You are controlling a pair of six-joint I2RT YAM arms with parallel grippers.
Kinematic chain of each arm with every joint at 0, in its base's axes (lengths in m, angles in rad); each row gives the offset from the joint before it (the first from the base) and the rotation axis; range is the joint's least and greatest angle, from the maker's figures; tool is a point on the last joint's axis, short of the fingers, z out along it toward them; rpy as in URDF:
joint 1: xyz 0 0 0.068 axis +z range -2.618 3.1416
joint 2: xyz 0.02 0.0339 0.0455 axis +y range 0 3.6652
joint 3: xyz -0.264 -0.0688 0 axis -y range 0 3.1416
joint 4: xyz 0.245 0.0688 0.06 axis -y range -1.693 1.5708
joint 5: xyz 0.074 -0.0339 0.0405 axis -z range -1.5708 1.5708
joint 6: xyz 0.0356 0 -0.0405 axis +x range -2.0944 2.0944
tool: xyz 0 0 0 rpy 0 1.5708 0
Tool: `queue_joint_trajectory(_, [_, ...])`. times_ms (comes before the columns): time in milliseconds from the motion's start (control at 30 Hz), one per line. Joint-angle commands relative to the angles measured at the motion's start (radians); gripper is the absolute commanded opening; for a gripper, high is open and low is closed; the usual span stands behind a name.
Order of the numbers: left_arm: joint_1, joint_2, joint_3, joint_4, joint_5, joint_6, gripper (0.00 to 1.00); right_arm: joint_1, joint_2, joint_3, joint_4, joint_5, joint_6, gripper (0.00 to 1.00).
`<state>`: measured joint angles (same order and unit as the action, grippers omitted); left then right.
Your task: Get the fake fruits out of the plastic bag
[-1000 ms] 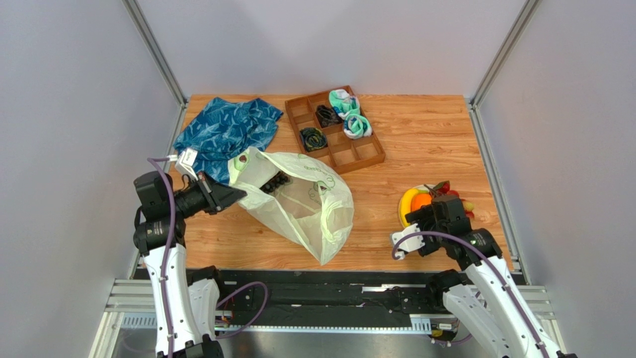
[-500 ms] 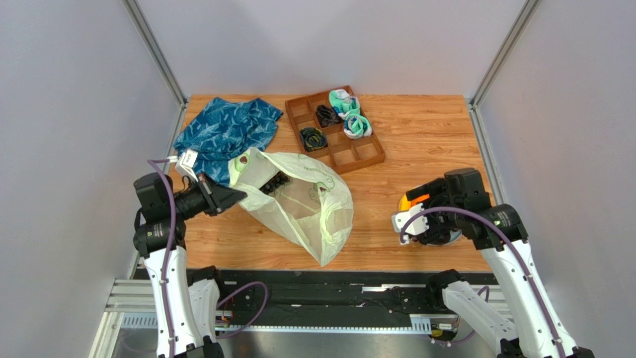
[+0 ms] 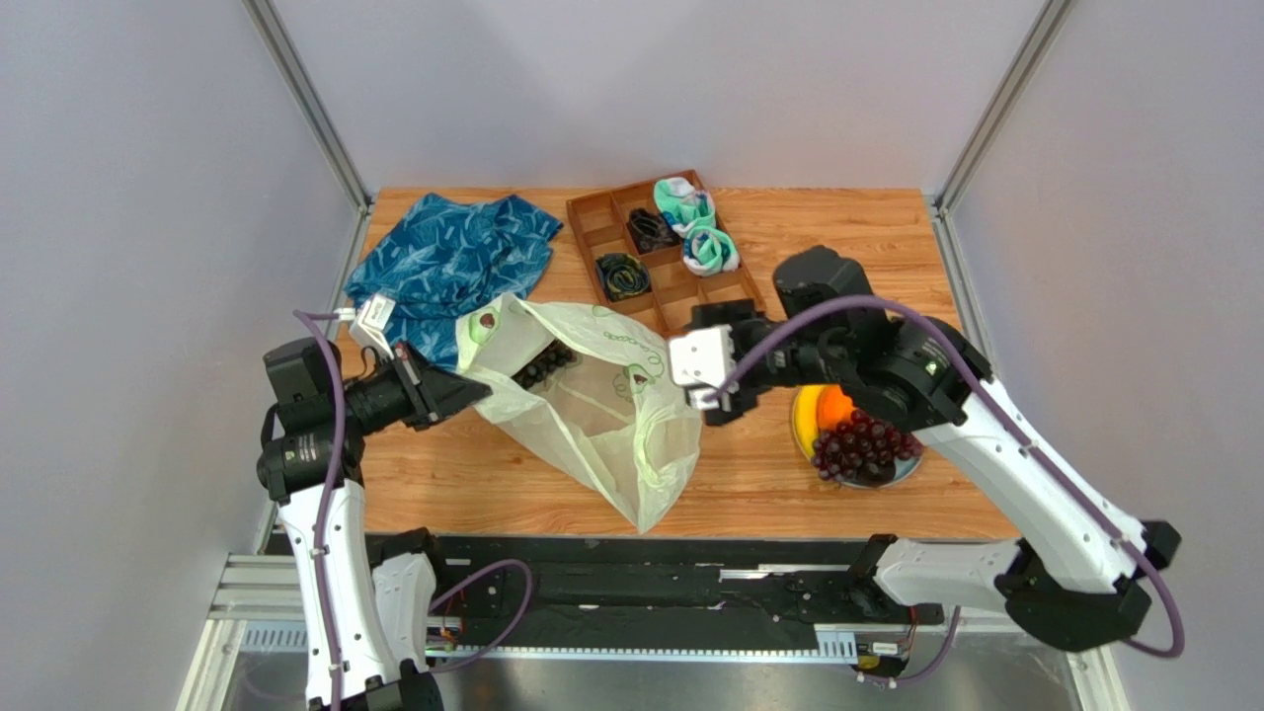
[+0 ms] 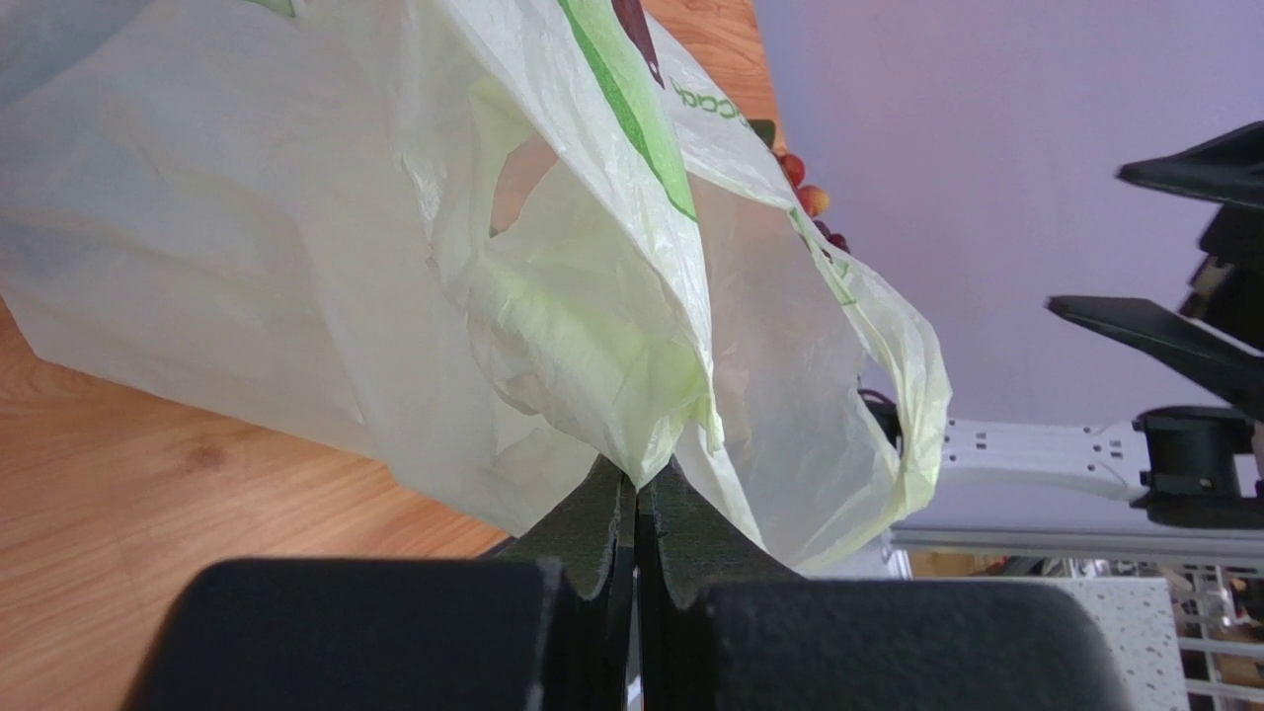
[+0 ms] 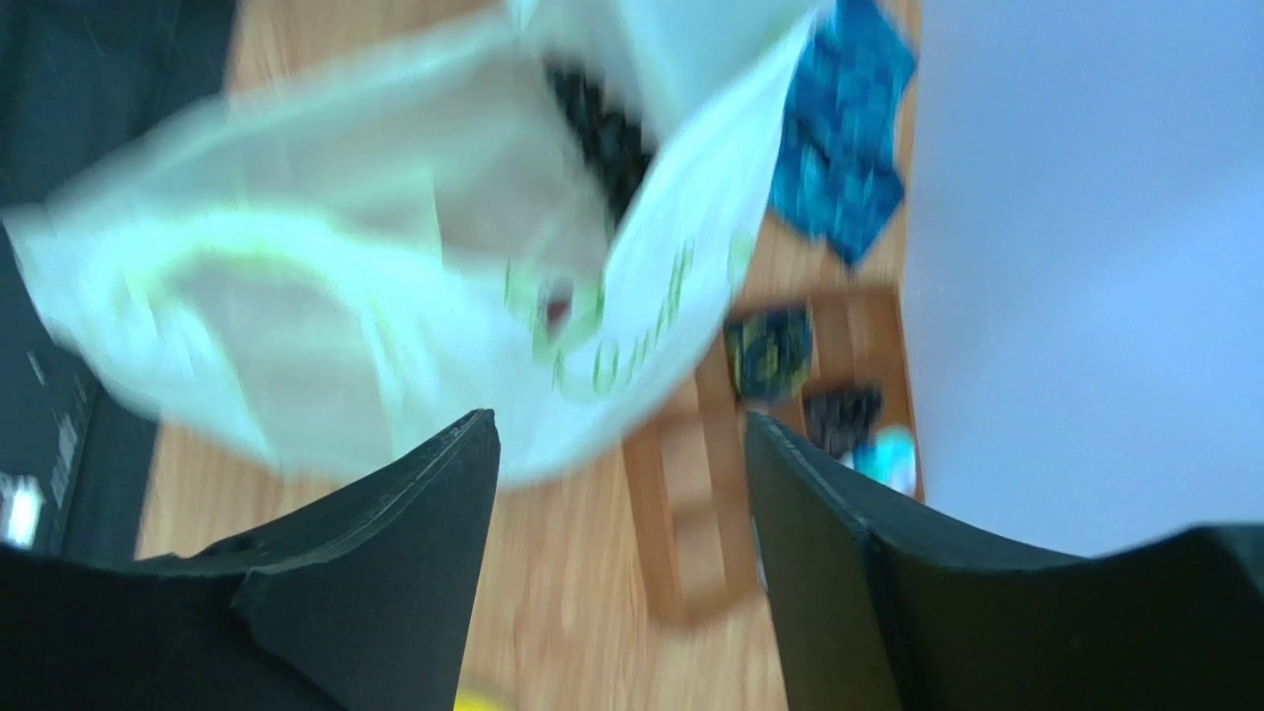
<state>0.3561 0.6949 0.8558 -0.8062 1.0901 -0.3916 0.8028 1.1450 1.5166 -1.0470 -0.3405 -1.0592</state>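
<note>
The plastic bag (image 3: pixel 601 400) lies mid-table, its mouth held up at the left. My left gripper (image 3: pixel 453 391) is shut on the bag's rim (image 4: pixel 638 459). Inside the mouth a dark purple grape bunch (image 3: pixel 549 360) shows, blurred in the right wrist view (image 5: pixel 601 126). My right gripper (image 3: pixel 709 379) hovers open and empty by the bag's right side, its jaws wide apart (image 5: pixel 616 445). To its right a plate (image 3: pixel 902 471) holds a yellow banana (image 3: pixel 806 425), an orange (image 3: pixel 837 402) and a red grape bunch (image 3: pixel 861 445).
A brown wooden divided tray (image 3: pixel 712 304) at the back holds teal-white rolled socks (image 3: pixel 698 222) and dark rolled socks (image 3: pixel 623 274). A blue patterned cloth (image 3: pixel 453 252) lies at the back left. Grey walls enclose the table on three sides.
My right arm has risen from the plate and swung left to the bag. The red grape bunch now shows on the plate. The left gripper has kept its hold.
</note>
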Motion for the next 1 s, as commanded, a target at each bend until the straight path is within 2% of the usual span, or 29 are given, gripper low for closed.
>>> queue_joint_trajectory(0, [0.007, 0.006, 0.094, -0.154, 0.045, 0.104, 0.0, 0.142, 0.182, 0.209, 0.215, -0.092, 0.467, 0.62])
queue_joint_trajectory(100, [0.006, 0.014, 0.138, -0.282, 0.073, 0.154, 0.0, 0.177, 0.287, 0.235, 0.258, -0.13, 0.547, 0.5])
queue_joint_trajectory(267, [0.006, 0.006, 0.215, -0.364, 0.08, 0.208, 0.0, 0.193, 0.36, 0.075, 0.363, -0.095, 0.584, 0.37])
queue_joint_trajectory(367, [0.006, 0.024, 0.249, -0.297, 0.125, 0.143, 0.0, 0.193, 0.416, 0.03, 0.418, -0.039, 0.622, 0.33])
queue_joint_trajectory(467, [0.003, 0.116, 0.325, -0.122, 0.18, 0.038, 0.0, 0.145, 0.493, 0.04, 0.47, 0.014, 0.747, 0.32])
queue_joint_trajectory(500, [-0.003, 0.193, 0.362, -0.002, 0.185, -0.081, 0.0, 0.128, 0.507, 0.047, 0.493, 0.02, 0.781, 0.32])
queue_joint_trajectory(533, [-0.026, 0.243, 0.534, 0.016, 0.182, -0.119, 0.0, 0.092, 0.524, 0.048, 0.505, 0.032, 0.827, 0.33])
queue_joint_trajectory(567, [-0.046, 0.3, 0.64, 0.033, 0.16, -0.148, 0.0, 0.072, 0.53, 0.05, 0.51, 0.04, 0.847, 0.34])
queue_joint_trajectory(600, [-0.072, 0.412, 0.751, 0.054, 0.149, -0.133, 0.0, 0.052, 0.535, 0.048, 0.513, 0.031, 0.858, 0.34])
queue_joint_trajectory(633, [-0.118, 0.47, 0.946, 0.041, 0.143, -0.115, 0.0, 0.012, 0.533, 0.044, 0.512, 0.012, 0.879, 0.36])
queue_joint_trajectory(667, [-0.135, 0.562, 1.024, 0.024, 0.157, -0.113, 0.0, 0.0, 0.529, 0.036, 0.51, -0.024, 0.883, 0.36])
queue_joint_trajectory(700, [-0.156, 0.586, 1.076, 0.021, 0.162, -0.107, 0.0, -0.01, 0.524, 0.015, 0.498, -0.035, 0.883, 0.37])
queue_joint_trajectory(733, [-0.237, 0.6, 1.136, 0.015, 0.162, -0.086, 0.0, -0.014, 0.512, -0.007, 0.498, -0.034, 0.874, 0.38])
queue_joint_trajectory(800, [-0.343, 0.6, 1.129, -0.027, 0.159, -0.006, 0.0, -0.014, 0.46, -0.065, 0.512, -0.003, 0.84, 0.4])
queue_joint_trajectory(967, [-0.352, 0.47, 0.78, -0.066, 0.128, 0.071, 0.0, -0.014, 0.36, -0.236, 0.507, 0.049, 0.771, 0.4])
